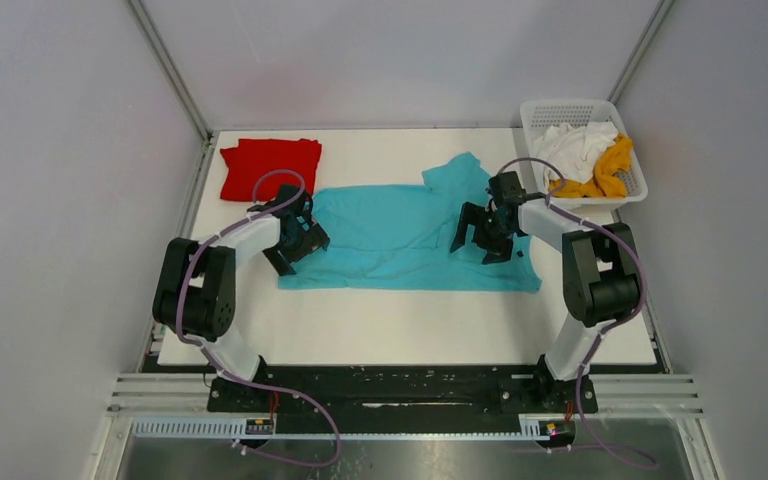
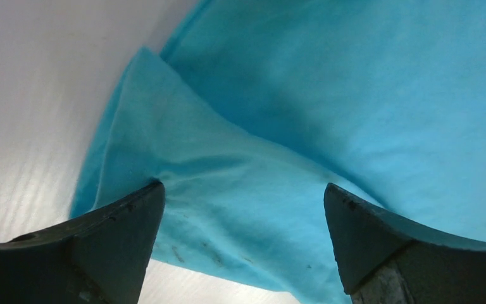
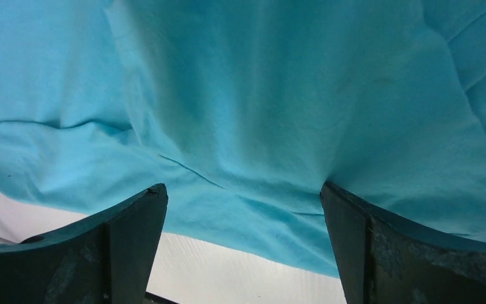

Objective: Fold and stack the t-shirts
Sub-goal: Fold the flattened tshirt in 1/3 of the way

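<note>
Tabletop [image 1: 380,320]: white, and it carried two shirts and the basket.

Turquoise-blue t-shirt [image 1: 390,235]: it lay spread across the middle of the tabletop, long side running left to right. One sleeve pointed toward the far edge. Its near hem lay roughly straight.

Red t-shirt [image 1: 268,165]: it lay folded in the far left corner, just beyond the turquoise shirt's left end and apart from both hands.

Basket [image 1: 570,108]: white plastic lattice, in the far right corner, holding two crumpled shirts.

White t-shirt [image 1: 575,145]: bunched in the basket's far-left part.

Mustard-yellow t-shirt [image 1: 612,170]: heaped beside the white one, on the basket's near-right side.

Left hand [image 1: 302,245]: it sat over the left end of the turquoise shirt, fingers spread wide and gripping nothing. In the left wrist view a raised fold of that shirt [image 2: 240,209] ran between the two dark fingers [image 2: 126,234], near the shirt's edge, with bare tabletop to the left.

Right hand [image 1: 478,240]: it sat over the right end of the same shirt, fingers also spread wide and holding nothing. In the right wrist view wrinkled turquoise cloth [image 3: 247,126] filled the space between and beyond the fingers [image 3: 361,240]. The hem and a strip of white tabletop showed below. Whether the tips touched the cloth could not be told.
</note>
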You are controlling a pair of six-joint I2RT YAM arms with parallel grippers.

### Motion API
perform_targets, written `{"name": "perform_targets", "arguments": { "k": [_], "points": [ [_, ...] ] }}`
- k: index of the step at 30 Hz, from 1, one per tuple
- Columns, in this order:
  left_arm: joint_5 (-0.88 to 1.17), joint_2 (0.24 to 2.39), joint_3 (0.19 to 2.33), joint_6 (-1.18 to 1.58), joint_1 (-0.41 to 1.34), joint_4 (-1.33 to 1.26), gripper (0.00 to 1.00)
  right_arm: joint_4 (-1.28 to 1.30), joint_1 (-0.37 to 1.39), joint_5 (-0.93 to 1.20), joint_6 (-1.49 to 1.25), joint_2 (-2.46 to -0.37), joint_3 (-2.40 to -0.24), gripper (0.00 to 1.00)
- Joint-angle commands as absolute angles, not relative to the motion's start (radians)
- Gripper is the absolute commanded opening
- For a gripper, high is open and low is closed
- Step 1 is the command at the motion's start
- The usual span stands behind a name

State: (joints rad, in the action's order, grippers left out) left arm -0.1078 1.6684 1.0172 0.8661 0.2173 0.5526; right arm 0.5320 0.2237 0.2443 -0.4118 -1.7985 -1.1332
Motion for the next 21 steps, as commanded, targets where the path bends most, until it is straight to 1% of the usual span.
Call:
{"name": "perform_targets", "arguments": {
  "k": [1, 5, 13, 18, 21],
  "points": [
    [-0.09, 1.653, 0.937, 0.89, 0.228, 0.517, 0.99, 0.484, 0.227, 0.269, -0.505, -1.734, -1.005, 1.0],
    [-0.065, 1.564, 0.817, 0.906, 0.245, 0.531, 0.99, 0.474, 0.227, 0.273, -0.558, -1.635, -0.836, 1.0],
    [-0.057, 1.306, 0.592, 0.936, 0.272, 0.607, 0.99, 0.552, 0.227, 0.302, -0.595, -1.438, -0.626, 1.0],
    [-0.114, 1.149, 0.549, 0.99, 0.297, 0.737, 0.99, 0.615, 0.227, 0.285, -0.585, -1.304, -0.552, 0.99],
    [-0.14, 1.103, 0.53, 0.999, 0.299, 0.779, 0.99, 0.68, 0.227, 0.253, -0.609, -1.233, -0.56, 0.99]
  ]
}}
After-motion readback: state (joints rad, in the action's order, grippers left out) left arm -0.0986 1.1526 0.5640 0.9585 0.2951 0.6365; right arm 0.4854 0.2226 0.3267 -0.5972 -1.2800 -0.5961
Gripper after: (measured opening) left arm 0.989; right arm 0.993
